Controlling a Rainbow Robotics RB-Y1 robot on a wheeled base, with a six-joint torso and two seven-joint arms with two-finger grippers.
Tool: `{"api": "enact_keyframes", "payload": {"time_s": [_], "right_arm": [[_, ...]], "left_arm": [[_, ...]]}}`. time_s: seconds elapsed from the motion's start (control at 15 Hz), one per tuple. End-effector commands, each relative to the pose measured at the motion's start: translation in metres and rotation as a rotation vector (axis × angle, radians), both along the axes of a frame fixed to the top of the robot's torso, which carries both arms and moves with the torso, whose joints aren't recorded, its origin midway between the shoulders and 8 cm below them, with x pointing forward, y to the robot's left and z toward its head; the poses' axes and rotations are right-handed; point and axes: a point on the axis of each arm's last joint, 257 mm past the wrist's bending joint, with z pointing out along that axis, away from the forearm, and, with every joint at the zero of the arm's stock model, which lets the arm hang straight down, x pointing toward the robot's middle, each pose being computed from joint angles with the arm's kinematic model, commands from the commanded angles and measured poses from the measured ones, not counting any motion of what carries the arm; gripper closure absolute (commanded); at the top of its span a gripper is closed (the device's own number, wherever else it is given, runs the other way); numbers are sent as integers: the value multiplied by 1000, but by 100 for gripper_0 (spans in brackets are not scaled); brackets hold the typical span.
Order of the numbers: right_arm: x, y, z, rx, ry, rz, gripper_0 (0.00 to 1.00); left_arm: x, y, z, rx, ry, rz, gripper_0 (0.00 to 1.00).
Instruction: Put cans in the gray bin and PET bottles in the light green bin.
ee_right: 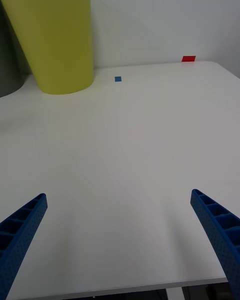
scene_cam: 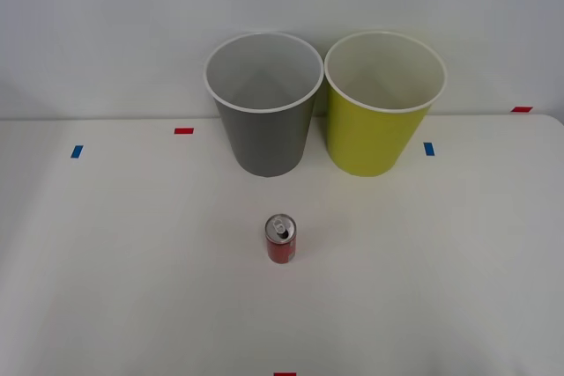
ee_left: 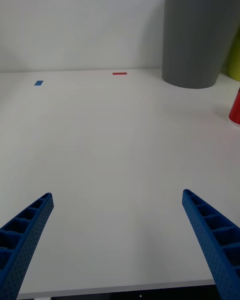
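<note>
I have both arms parked over the tabletop's (scene_cam: 106, 288) near edge, left gripper (ee_left: 117, 245) and right gripper (ee_right: 120, 245) each with fingers spread wide and empty. The can (scene_cam: 281, 239) stands upright mid-tabletop, ahead of them and closer to my left gripper, free to grasp. Along the far edge the gray bin (scene_cam: 264, 129) and light green bin (scene_cam: 379, 129) sit side by side, mouths open for drops.
</note>
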Motion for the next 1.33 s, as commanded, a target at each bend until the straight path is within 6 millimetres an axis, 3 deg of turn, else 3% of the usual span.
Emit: {"api": "enact_keyframes", "payload": {"time_s": [0.07,1.33], "right_arm": [[0,0,0,0,0,0,0],[0,0,0,0,0,0,0]], "left_arm": [[0,0,0,0,0,0,11],[0,0,0,0,0,0,11]]}}
